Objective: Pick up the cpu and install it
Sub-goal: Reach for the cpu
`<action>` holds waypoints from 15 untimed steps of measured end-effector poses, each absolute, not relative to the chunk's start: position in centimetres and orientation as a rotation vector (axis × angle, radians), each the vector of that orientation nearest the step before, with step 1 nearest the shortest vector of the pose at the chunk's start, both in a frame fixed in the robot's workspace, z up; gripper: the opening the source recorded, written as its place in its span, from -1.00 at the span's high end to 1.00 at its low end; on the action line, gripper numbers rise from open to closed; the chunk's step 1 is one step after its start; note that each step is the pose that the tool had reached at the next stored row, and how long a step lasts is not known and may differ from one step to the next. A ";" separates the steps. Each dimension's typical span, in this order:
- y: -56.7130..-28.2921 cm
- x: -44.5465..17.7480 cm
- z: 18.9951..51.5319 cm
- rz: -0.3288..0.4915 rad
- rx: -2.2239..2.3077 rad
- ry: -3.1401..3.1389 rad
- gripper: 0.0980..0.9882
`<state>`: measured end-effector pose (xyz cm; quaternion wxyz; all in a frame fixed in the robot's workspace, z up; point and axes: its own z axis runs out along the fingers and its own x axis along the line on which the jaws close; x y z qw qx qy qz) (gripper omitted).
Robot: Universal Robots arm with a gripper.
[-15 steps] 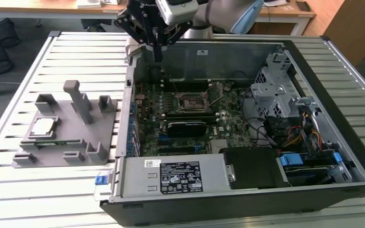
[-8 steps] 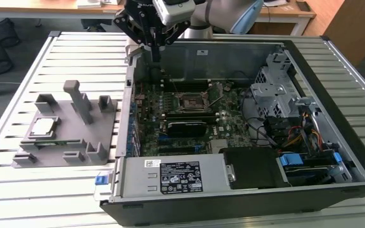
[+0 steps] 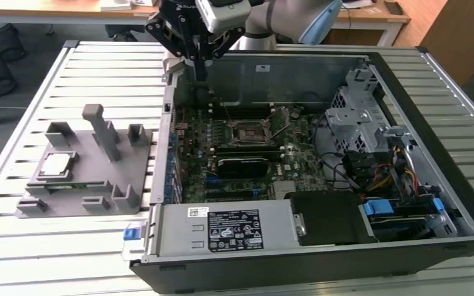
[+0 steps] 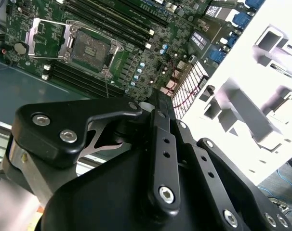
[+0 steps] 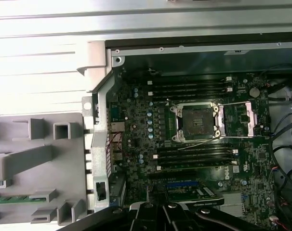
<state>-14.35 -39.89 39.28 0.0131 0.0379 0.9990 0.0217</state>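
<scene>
Exterior view, cpu on grey fixture, slatted table, desk behind

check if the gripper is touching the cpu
Apart. The exterior view shows the gripper above the computer case, while the cpu lies on the grey fixture on the exterior view's left, well clear of it.

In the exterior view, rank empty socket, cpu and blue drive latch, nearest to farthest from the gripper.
1. Empty socket, on the motherboard, nearest the gripper.
2. cpu, on the grey fixture.
3. Blue drive latch, exterior view's right.
</scene>
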 end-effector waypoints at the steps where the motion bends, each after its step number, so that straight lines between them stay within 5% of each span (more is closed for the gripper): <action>1: -39.9 -14.4 39.3 0.068 0.118 3.113 0.98; 15: -39.8 -15.8 39.2 0.068 0.118 3.113 0.98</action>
